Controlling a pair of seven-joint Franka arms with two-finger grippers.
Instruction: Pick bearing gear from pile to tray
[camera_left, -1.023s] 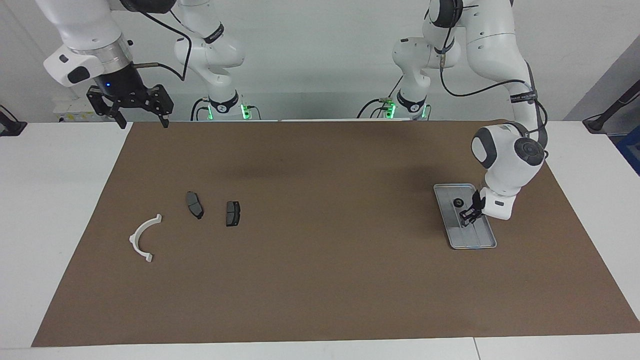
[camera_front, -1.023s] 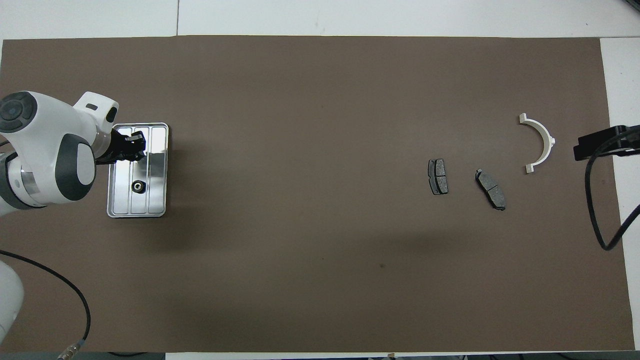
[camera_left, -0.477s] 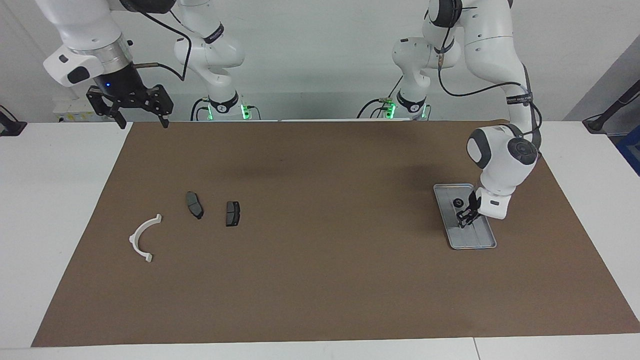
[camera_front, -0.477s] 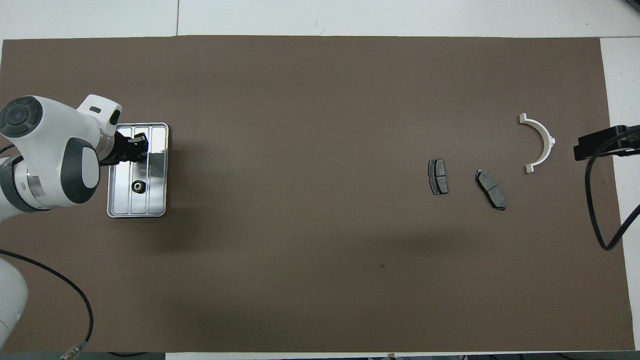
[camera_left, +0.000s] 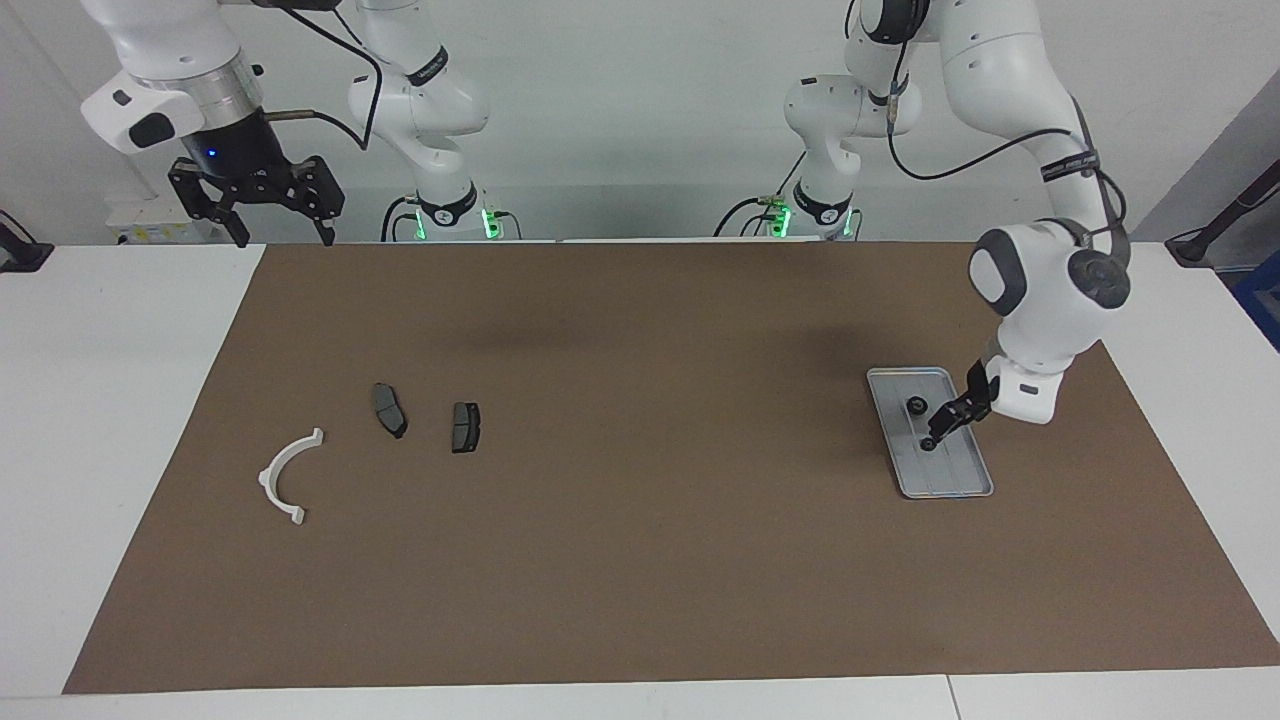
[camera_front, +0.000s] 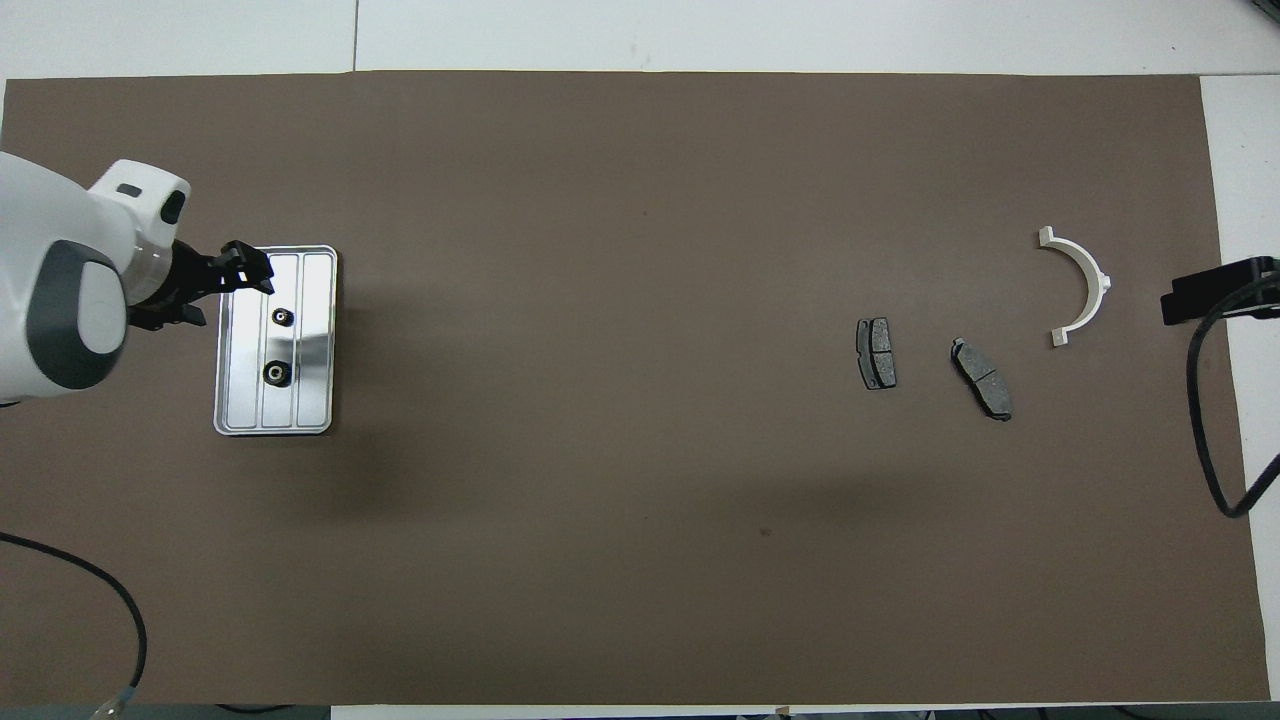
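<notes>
Two small black round gears in tray (camera_front: 318, 345): one (camera_front: 283, 317) farther from robots, one (camera_front: 275, 374) nearer. Tray long axis runs toward and away from robots, at left arm's end of brown mat (camera_front: 640, 500) on worktop (camera_left: 120, 400).

Pile at right arm's end: two dark brake pads (camera_front: 876, 367) (camera_front: 982, 378), one white half-ring bracket (camera_front: 1082, 284), well apart from tray.

Left gripper (camera_left: 945, 425) over tray edge, fingers apart, holding nothing.

Right gripper (camera_left: 257, 200) waits raised over mat edge, fingers apart, empty.
</notes>
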